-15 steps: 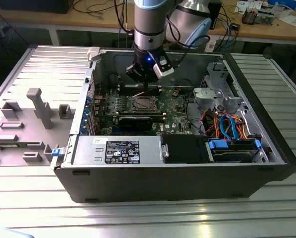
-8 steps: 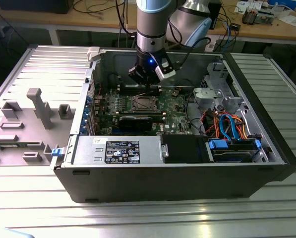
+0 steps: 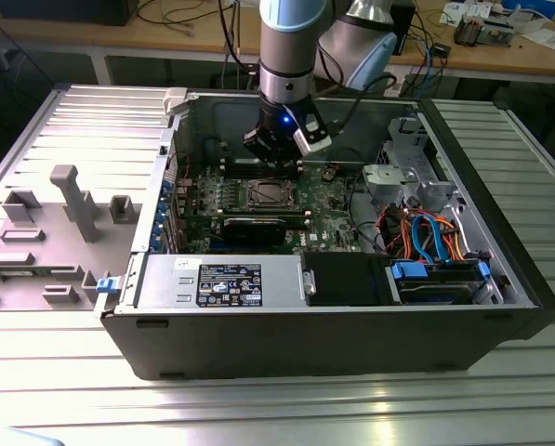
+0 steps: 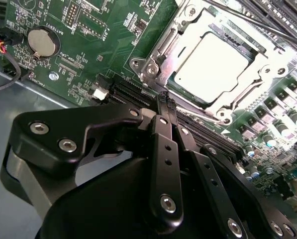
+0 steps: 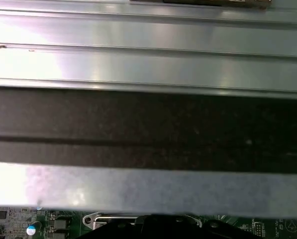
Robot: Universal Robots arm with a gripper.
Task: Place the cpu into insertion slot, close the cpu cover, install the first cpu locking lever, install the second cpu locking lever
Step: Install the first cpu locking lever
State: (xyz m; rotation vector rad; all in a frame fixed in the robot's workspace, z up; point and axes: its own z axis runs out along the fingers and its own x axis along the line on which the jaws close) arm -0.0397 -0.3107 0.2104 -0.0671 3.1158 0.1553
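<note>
Exterior view, item one: an open computer case (image 3: 351, 344) is lying on a ribbed metal surface (image 3: 258, 409), with the robot arm (image 3: 286, 56) reaching down into it near the case's back wall.

Item two: the claw (image 3: 272, 149) is hovering just behind the insertion slot (image 3: 270, 193), which is sitting in the green circuit board (image 3: 333, 218) toward the back half of the case. In the second wrist view the claw (image 4: 166, 102) is showing its two black fingers (image 4: 164, 149) pressed together, tips meeting, pinching nothing, and poised close to the near edge of the slot beside the long black memory slots (image 4: 133, 94).

Item three: the cpu (image 4: 213, 67) is already lying in the insertion slot (image 4: 267, 87), its pale metal top facing up, so the first step is judged done.

Item four: the cpu cover (image 4: 160, 50) is appearing as a silvery frame lying flat around the chip, its open middle showing the chip's top; the cover is judged closed, or very nearly so.

Item five: thin metal bars are running along the frame's edges, but whether either locking lever is latched cannot be told. Going by the claw's place at the slot's edge, the lever steps are judged to be the work in hand or left to do.

Item six, other contents: a grey power supply box (image 3: 221, 279) is occupying the case's front edge, with blue and orange cables (image 3: 426, 237) bundled toward the exterior view's right. A round coin battery (image 4: 41, 42) is sitting on the board, well apart from the slot.
</note>
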